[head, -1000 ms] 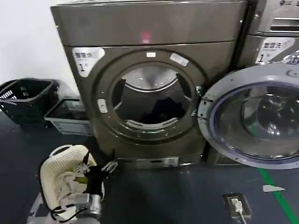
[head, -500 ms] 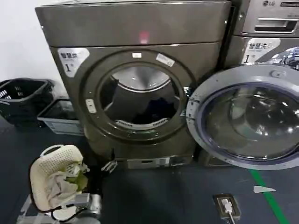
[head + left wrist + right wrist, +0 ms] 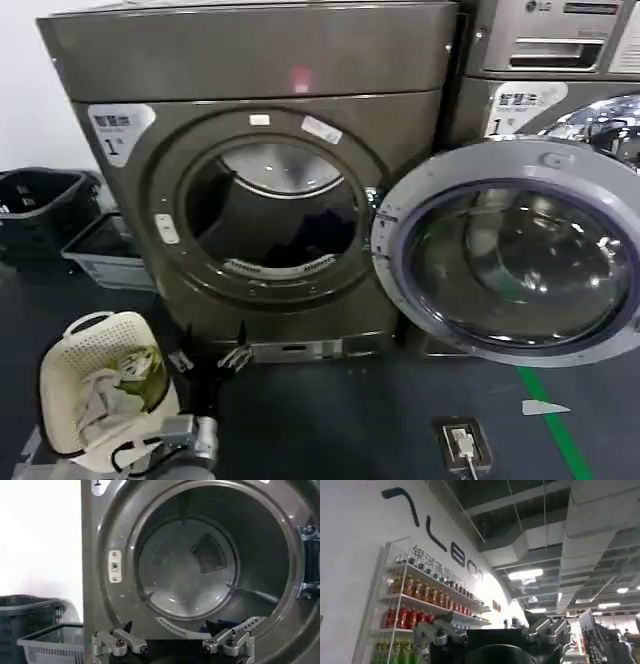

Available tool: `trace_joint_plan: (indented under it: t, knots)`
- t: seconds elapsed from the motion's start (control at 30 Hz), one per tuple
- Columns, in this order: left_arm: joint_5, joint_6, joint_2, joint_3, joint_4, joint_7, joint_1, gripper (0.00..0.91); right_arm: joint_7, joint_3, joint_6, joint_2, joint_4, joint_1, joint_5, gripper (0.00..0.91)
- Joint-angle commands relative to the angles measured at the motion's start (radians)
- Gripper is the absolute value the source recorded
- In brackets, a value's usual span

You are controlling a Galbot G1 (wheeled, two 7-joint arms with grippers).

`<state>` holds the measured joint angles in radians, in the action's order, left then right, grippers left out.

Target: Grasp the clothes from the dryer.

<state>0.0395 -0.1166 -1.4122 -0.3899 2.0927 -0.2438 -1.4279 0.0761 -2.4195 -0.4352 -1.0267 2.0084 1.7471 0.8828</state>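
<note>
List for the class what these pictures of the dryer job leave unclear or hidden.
1. Head view: the clothes are a dark shape deep in the dryer drum; shadow hides their edges and count.
2. Left wrist view: the left gripper, jaws open, is cut off by the frame edge.
3. Right wrist view: the right gripper, open, faces shelves and ceiling, away from the dryer.

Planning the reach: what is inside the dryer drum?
Inside the dryer, dark clothes lie low on the right. The door ring hides the drum floor beneath them.
</note>
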Motion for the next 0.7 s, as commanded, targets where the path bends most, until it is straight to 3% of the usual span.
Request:
trace_joint_plan:
  t: [0.03, 0.47, 0.7]
  knots:
    - [-0.001, 0.001, 0.001, 0.000, 0.000, 0.000, -0.002, 0.907, 0.000, 0.000, 0.000, 0.000, 0.001, 0.000, 0.000, 0.907]
    - [-0.006, -0.001, 0.000, 0.006, 0.009, 0.002, -0.012, 0.907, -0.004, 0.004, 0.002, 0.002, 0.006, 0.000, 0.000, 0.907]
    - [-0.026, 0.012, 0.000, 0.004, 0.014, 0.001, -0.013, 0.907, -0.013, 0.015, 0.084, 0.000, 0.008, 0.004, 0.004, 0.907]
